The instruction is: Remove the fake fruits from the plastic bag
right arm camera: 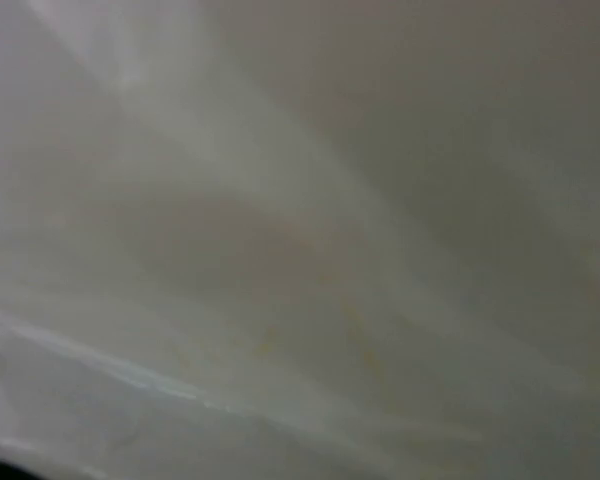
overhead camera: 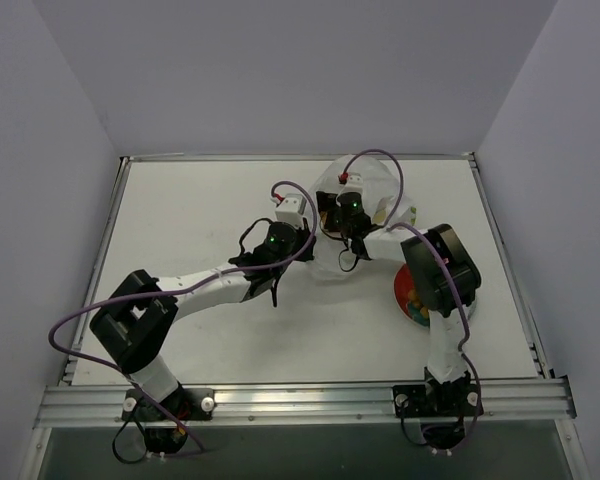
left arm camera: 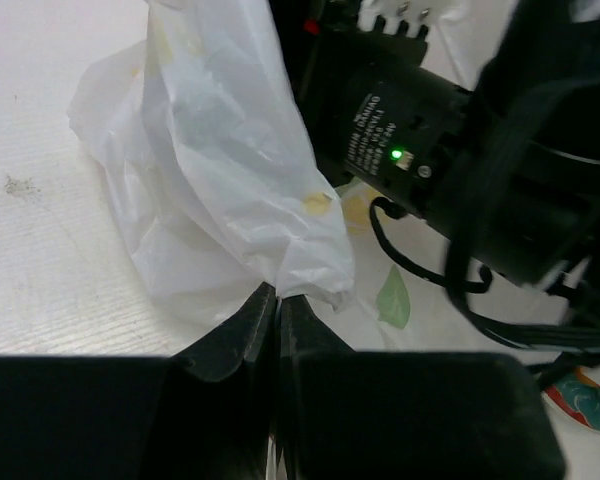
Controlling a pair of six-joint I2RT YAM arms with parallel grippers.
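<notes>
Plastic bag (overhead camera: 383,186) is sitting on the white table (overhead camera: 180,220) in the upper middle of the overhead frame, just above the red-and-teal plate (overhead camera: 408,300). Left gripper (left arm camera: 277,296) is pinching a fold of the bag's lower edge, jaws pressed together on it, at the bottom centre of its wrist view. Right gripper (overhead camera: 338,202) is sitting inside the bag; its camera is showing only blurred plastic, so I cannot tell its opening

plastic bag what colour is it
The plastic bag is white with small yellow and green marks, clearest in left wrist view.
</notes>
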